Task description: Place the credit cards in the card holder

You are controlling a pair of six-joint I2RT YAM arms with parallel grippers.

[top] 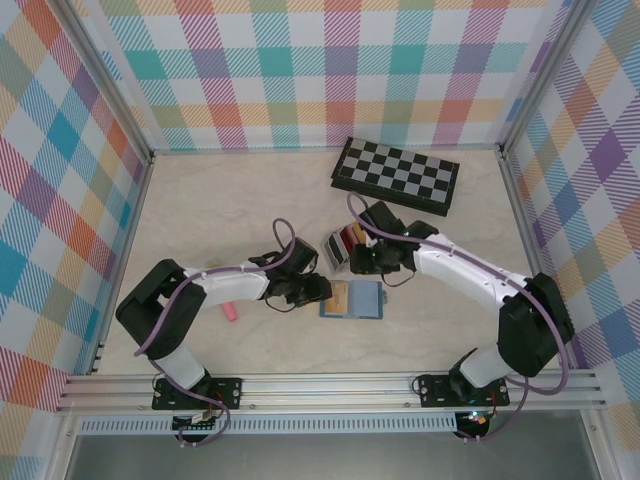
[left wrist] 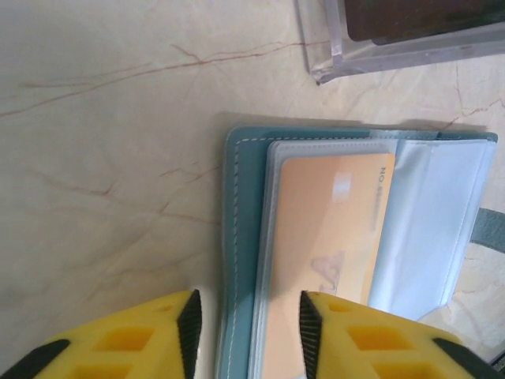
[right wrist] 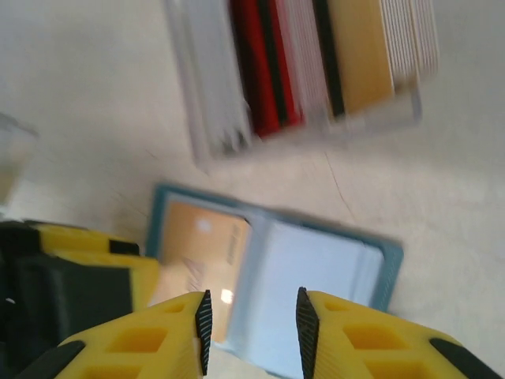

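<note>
1. The teal card holder [top: 367,300] lies open near the table's centre, with a tan credit card [left wrist: 327,237] in its left sleeve.
2. Left gripper [left wrist: 248,332]: fingers parted, straddling the holder's left edge and gripping nothing.
3. Right gripper [right wrist: 251,324]: fingers parted and empty, above the holder, with the clear rack [right wrist: 201,118] beyond it.

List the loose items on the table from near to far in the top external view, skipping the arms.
card holder → clear rack of upright cards → chessboard. The pink stick lies about level with the card holder, so it has no clear place in the order.
</note>
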